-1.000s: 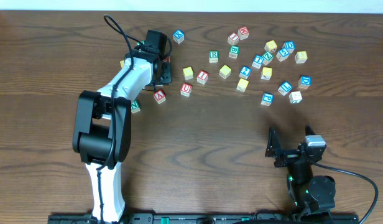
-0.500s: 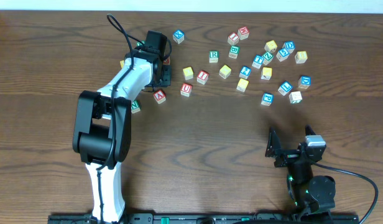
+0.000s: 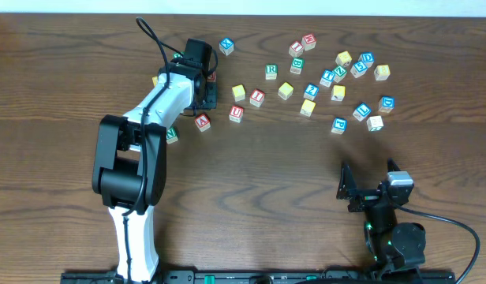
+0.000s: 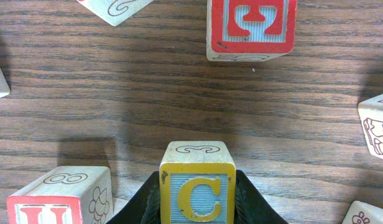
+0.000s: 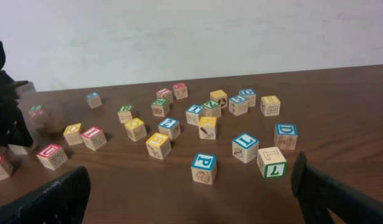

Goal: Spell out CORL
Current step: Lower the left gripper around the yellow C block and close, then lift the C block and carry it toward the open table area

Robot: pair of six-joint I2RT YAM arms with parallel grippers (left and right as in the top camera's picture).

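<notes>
My left gripper (image 3: 204,88) is at the back left of the table, shut on a yellow-edged block with a yellow C on blue (image 4: 196,186). The block sits between the black fingers (image 4: 196,208) on the wood. From overhead the gripper hides it. A green R block (image 3: 271,72) lies to the right among the loose blocks. A green L block (image 5: 272,163) stands at the near right of the scatter. I cannot pick out an O block. My right gripper (image 3: 349,189) is open and empty near the front right, with its fingers wide apart in the right wrist view (image 5: 191,199).
Several loose letter blocks are scattered across the back of the table (image 3: 243,158), mostly right of centre. A red U block (image 4: 55,200) lies close on one side of the C block. A red-framed block (image 4: 250,25) lies ahead of it. A blue P block (image 5: 204,167) is nearest my right gripper.
The left arm shifted very slightly a second ago and has been still since. The right arm and the blocks have not moved.
</notes>
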